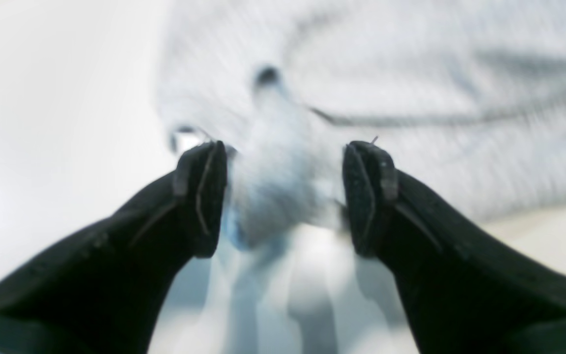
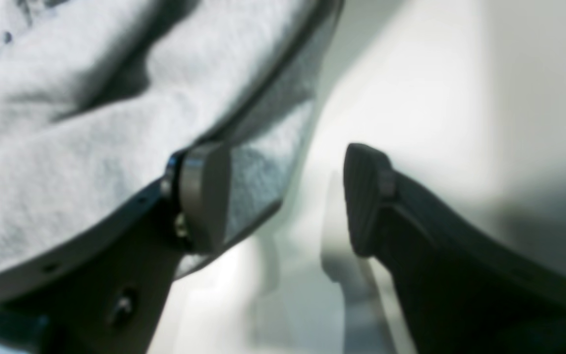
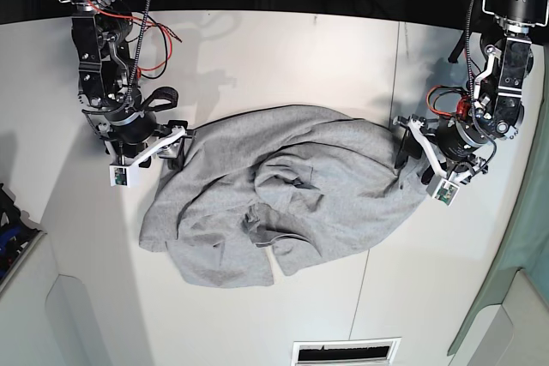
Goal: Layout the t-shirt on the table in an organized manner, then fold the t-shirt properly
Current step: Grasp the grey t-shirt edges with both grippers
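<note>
The light grey t-shirt [image 3: 292, 186] lies crumpled in a heap on the middle of the white table [image 3: 283, 57], with folds and a hem opening toward the front. My left gripper [image 3: 408, 150] is at the shirt's right edge in the base view. In the left wrist view the left gripper [image 1: 285, 162] is open, with a blurred bunch of t-shirt [image 1: 410, 73] cloth standing between the fingers. My right gripper [image 3: 176, 147] is at the shirt's upper left edge. Seen from the right wrist, the right gripper [image 2: 283, 167] is open; one finger [image 2: 204, 196] touches the t-shirt [image 2: 91, 137] hem and bare table [image 2: 435, 98] shows in the gap.
A thin dark seam [image 3: 396, 66] runs across the table on the right. A pale green panel [image 3: 523, 237] borders the right edge. A vent grille [image 3: 343, 351] sits at the front edge, and a dark blue object [image 3: 10, 212] at the far left.
</note>
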Controlling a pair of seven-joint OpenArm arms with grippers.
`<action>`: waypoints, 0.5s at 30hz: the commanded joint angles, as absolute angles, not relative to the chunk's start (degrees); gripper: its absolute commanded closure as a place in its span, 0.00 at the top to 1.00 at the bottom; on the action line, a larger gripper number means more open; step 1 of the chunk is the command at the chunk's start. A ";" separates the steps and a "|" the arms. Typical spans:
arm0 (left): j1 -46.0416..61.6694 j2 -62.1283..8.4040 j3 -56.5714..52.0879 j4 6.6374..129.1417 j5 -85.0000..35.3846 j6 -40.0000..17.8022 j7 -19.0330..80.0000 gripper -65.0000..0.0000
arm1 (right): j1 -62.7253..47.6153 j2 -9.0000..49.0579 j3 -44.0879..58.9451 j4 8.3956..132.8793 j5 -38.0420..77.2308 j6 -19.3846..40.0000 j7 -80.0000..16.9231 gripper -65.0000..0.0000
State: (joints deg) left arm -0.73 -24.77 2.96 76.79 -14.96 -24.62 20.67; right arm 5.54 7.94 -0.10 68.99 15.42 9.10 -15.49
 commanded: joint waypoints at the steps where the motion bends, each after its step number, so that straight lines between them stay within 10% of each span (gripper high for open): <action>1: -1.48 -25.41 2.66 77.08 -15.22 -23.51 19.46 0.62 | 6.48 8.54 0.05 69.82 15.64 9.43 -14.20 0.56; 15: -1.58 -23.90 2.68 76.09 -11.68 -23.22 19.07 0.61 | 5.98 8.34 0.01 69.80 15.64 9.43 -14.98 0.55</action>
State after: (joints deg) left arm -0.69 -23.42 2.96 75.48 -11.27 -22.96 20.10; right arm 5.26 8.10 -0.08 68.99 15.42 9.15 -15.86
